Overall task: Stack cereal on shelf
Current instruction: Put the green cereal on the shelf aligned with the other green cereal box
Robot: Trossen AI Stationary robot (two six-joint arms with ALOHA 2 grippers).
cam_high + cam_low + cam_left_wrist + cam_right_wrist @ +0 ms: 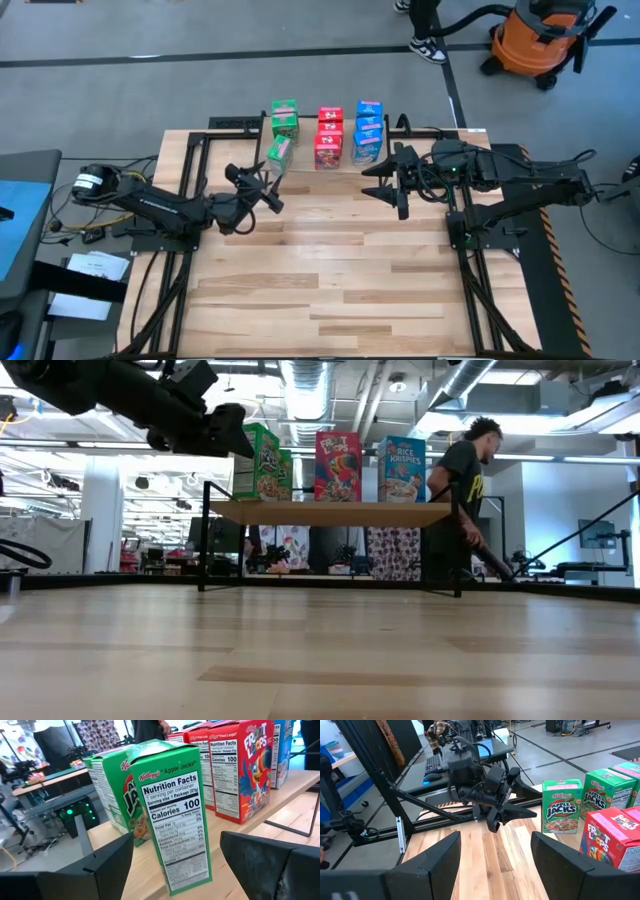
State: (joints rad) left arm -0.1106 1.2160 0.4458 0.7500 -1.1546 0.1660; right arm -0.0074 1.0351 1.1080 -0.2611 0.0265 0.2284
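Observation:
Green, red and blue cereal boxes stand upright in three rows on the shelf at the table's far side. The nearest green box stands on its bottom at the shelf's near left corner. My left gripper is open and points level at that box from the near left. Its fingers show to either side of the box in the left wrist view. The right wrist view shows it clear of the box. My right gripper hangs open in front of the blue boxes, holding nothing.
The slatted tabletop lies bare in front of the shelf. A person stands in the room behind the table. An orange vacuum sits on the floor beyond the far right.

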